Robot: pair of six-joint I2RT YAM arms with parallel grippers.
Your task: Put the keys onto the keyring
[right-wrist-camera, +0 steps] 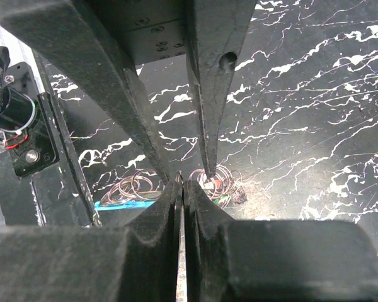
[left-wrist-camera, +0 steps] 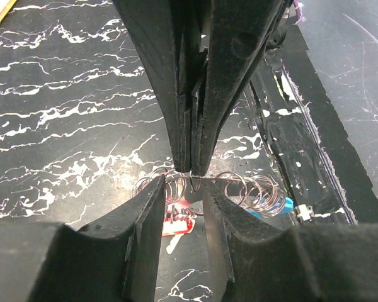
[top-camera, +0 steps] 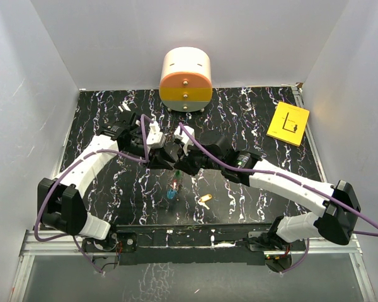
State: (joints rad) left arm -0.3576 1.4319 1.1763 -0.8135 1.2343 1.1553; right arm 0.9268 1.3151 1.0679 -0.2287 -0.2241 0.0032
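Note:
My right gripper (top-camera: pixel 179 162) (right-wrist-camera: pixel 181 184) is shut on the edge of a thin wire keyring (left-wrist-camera: pixel 193 183), held above the table. My left gripper (top-camera: pixel 162 157) (left-wrist-camera: pixel 184 192) is open, its fingers (right-wrist-camera: pixel 205 94) on either side of the right gripper's tip. Below hang coils of wire rings (left-wrist-camera: pixel 259 192) (right-wrist-camera: pixel 131 186). With them are a red-headed key (left-wrist-camera: pixel 176 221), a blue-headed key (left-wrist-camera: pixel 283 206) (right-wrist-camera: pixel 123 204) (top-camera: pixel 171 194) and a green-headed key (right-wrist-camera: pixel 222 200). Which keys sit on which ring I cannot tell.
A gold-coloured key (top-camera: pixel 205 200) lies on the black marbled table (top-camera: pixel 113 189), right of the hanging rings. An orange and white round container (top-camera: pixel 186 78) stands at the back centre. A yellow card (top-camera: pixel 288 123) lies at the back right. White walls close in on the sides.

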